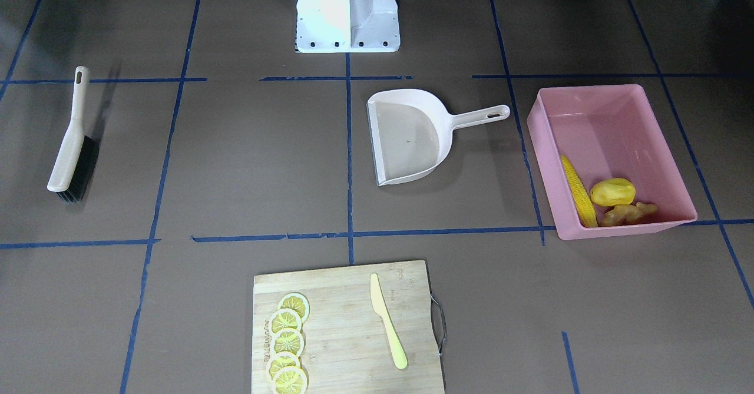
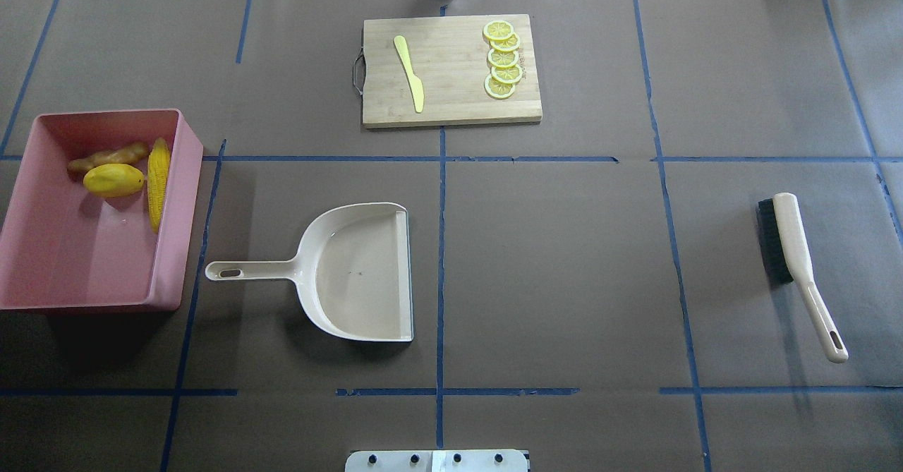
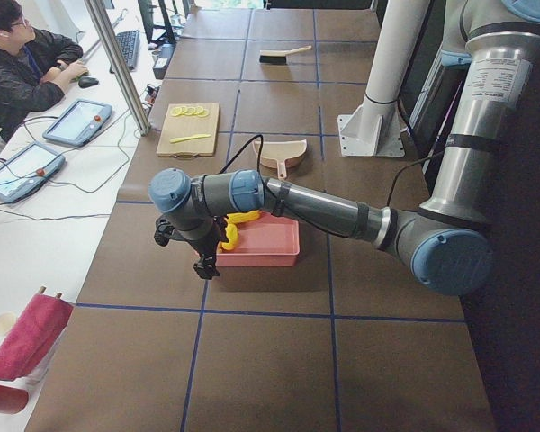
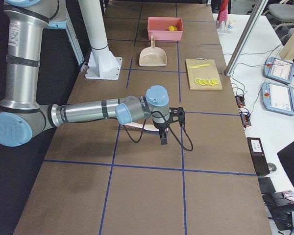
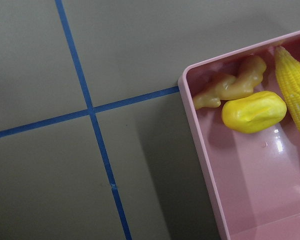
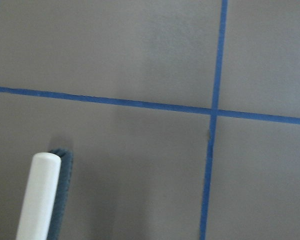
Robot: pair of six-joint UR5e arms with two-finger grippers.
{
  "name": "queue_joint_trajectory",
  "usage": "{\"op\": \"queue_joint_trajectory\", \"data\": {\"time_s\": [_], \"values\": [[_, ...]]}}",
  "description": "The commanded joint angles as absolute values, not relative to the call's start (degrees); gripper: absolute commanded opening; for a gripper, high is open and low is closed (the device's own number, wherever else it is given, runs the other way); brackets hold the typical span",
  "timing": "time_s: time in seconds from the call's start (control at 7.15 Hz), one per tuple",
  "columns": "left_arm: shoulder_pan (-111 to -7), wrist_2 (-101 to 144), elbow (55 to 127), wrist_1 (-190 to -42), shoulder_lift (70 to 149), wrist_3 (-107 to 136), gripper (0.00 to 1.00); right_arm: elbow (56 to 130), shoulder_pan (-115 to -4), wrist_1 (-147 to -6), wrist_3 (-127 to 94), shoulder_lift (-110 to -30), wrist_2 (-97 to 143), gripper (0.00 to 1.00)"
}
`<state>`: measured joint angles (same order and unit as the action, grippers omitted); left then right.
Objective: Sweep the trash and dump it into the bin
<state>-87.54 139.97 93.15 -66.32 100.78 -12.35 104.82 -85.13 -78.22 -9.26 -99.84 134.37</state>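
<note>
The pink bin [image 1: 618, 229] stands on the table and also shows in the overhead view [image 2: 171, 232]. In it lie the corn cob [image 1: 578, 191], the yellow oval lump [image 1: 612, 192] and the ginger root [image 1: 629, 213]. The left wrist view shows the bin's corner [image 5: 206, 150] with the corn [image 5: 296, 95], lump [image 5: 253, 112] and ginger [image 5: 230, 85]. My left gripper [image 3: 204, 267] hangs by the bin's outer end; it shows only in the exterior left view, and it is open. My right gripper [image 4: 163, 138] hangs over the brush; it is open too.
The beige dustpan [image 2: 353, 274] lies empty near the table's middle, handle toward the bin. The brush [image 2: 790, 246] lies at the robot's right, and its tip shows in the right wrist view [image 6: 40, 195]. A cutting board [image 2: 451, 98] holds lemon slices [image 2: 502, 59] and a knife [image 2: 410, 73].
</note>
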Motion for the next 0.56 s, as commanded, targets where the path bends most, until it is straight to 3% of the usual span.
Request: {"op": "queue_joint_trajectory", "data": {"time_s": [0.0, 0.42], "values": [[-87.71, 139.84, 92.20, -68.97, 98.63, -8.61, 1.00, 101.43, -89.20, -78.05, -3.10, -102.47, 135.61, 1.00], [-87.98, 139.31, 87.71, -78.93, 95.45, -10.88, 1.00, 101.25, -89.38, -78.40, -3.60, -102.66, 139.22, 1.00]]}}
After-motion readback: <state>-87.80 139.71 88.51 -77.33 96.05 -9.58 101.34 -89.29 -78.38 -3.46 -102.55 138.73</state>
